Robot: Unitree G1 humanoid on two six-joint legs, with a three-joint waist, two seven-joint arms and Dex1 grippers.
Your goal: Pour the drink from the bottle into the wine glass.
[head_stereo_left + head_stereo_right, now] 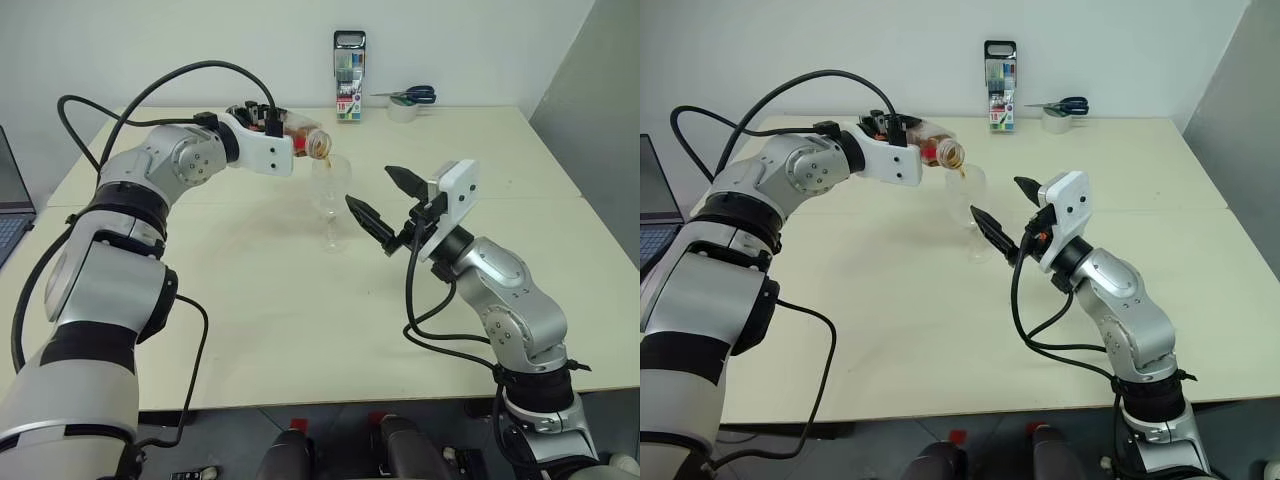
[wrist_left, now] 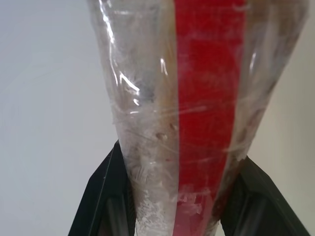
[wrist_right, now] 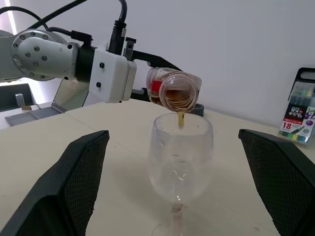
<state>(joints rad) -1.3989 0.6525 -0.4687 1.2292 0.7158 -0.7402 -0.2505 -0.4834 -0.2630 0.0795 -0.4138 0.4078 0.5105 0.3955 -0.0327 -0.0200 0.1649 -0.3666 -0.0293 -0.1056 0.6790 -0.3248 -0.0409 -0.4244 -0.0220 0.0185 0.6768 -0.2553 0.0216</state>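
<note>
Counted on table (image 1: 300,330): one bottle (image 1: 300,140), one wine glass (image 1: 331,200), one marker case (image 1: 348,77), one tape roll (image 1: 402,110), one pair of scissors (image 1: 412,95).

A marker case (image 1: 349,76) stands upright at the table's (image 1: 300,330) far edge; beside it, scissors (image 1: 412,95) rest on a tape roll (image 1: 403,110). A laptop (image 1: 12,205) sits far left.

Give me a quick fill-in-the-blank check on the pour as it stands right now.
1. The left gripper is shut on the ____.
2. The drink runs from the tilted bottle into the ____.
3. The right gripper beside the glass is ____ and holds nothing.
4. Near the table's far edge, scissors rest on a roll of ____.

Missing words: bottle; glass; open; tape
</note>
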